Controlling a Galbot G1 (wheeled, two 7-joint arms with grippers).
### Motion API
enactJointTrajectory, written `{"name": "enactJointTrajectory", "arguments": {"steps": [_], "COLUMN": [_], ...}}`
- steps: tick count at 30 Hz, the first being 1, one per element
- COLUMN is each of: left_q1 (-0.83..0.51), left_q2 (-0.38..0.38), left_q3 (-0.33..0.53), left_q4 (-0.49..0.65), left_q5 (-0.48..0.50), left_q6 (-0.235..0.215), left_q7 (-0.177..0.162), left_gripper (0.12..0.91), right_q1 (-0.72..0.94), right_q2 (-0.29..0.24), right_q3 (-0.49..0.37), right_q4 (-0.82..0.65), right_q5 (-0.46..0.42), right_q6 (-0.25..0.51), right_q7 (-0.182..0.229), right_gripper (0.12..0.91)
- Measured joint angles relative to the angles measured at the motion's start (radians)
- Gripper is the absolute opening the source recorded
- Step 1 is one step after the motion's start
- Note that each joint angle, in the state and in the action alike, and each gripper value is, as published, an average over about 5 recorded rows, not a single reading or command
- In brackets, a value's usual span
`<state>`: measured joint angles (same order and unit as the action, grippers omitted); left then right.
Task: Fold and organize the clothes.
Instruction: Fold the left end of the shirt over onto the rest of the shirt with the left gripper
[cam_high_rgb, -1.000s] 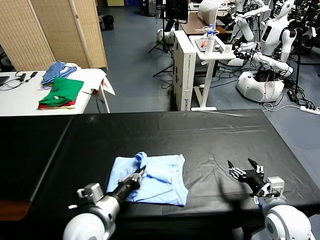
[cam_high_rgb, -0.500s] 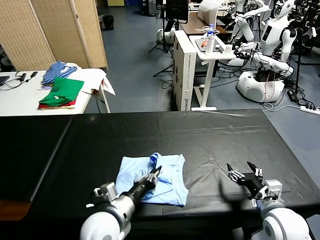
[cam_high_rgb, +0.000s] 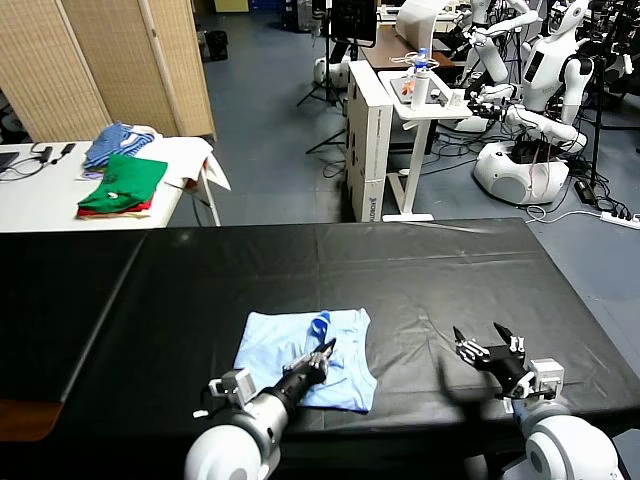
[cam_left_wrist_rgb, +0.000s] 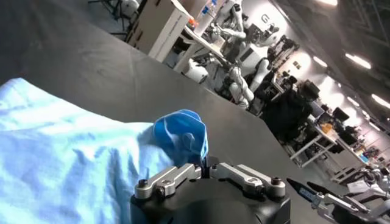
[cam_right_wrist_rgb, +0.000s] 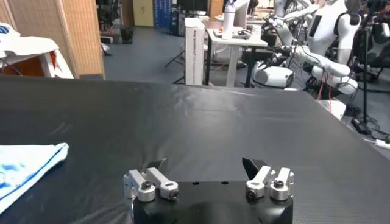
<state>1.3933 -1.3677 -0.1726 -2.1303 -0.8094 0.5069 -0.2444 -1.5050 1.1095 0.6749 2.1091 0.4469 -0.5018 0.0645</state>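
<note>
The pale sky-blue T-shirt (cam_high_rgb: 290, 345) lies partly folded on the black table (cam_high_rgb: 330, 270), near its front edge. My left gripper (cam_high_rgb: 325, 351) is shut on a bunched fold of the shirt (cam_left_wrist_rgb: 180, 134) and holds it lifted over the shirt's right half. The rest of the shirt (cam_left_wrist_rgb: 55, 158) lies flat below it. My right gripper (cam_high_rgb: 487, 350) is open and empty, hovering over bare table to the right of the shirt. In the right wrist view the right gripper (cam_right_wrist_rgb: 207, 165) has its jaws wide apart, and the shirt's edge (cam_right_wrist_rgb: 27, 161) shows off to the side.
A white side table (cam_high_rgb: 60, 190) at the back left holds folded green and red garments (cam_high_rgb: 122, 185) and a blue striped cloth (cam_high_rgb: 112, 142). Beyond the table are a white stand (cam_high_rgb: 400, 130) and other robots (cam_high_rgb: 530, 100).
My left gripper has carried the pinched fold of the shirt to the right, across the shirt, from its left part to its right half. The right gripper has barely moved.
</note>
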Motion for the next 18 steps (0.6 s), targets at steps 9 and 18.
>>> {"name": "enactJointTrajectory", "arguments": {"steps": [9, 18], "left_q1": [-0.008, -0.026], "left_q2": [-0.033, -0.088], "left_q3": [0.023, 0.04], "left_q4": [0.038, 0.064], "left_q5": [0.038, 0.02], "left_q6": [-0.01, -0.046], "left_q7": [0.003, 0.044], "left_gripper": [0.25, 0.788], "right_q1": [0.001, 0.008], "right_q2": [-0.021, -0.07], "right_q3": [-0.03, -0.087], "right_q4": [0.0, 0.015], "right_q5": [-0.001, 0.019], "right_q6": [0.024, 0.059], "right_q7": [-0.036, -0.077], "right_gripper": [0.907, 0.907]}}
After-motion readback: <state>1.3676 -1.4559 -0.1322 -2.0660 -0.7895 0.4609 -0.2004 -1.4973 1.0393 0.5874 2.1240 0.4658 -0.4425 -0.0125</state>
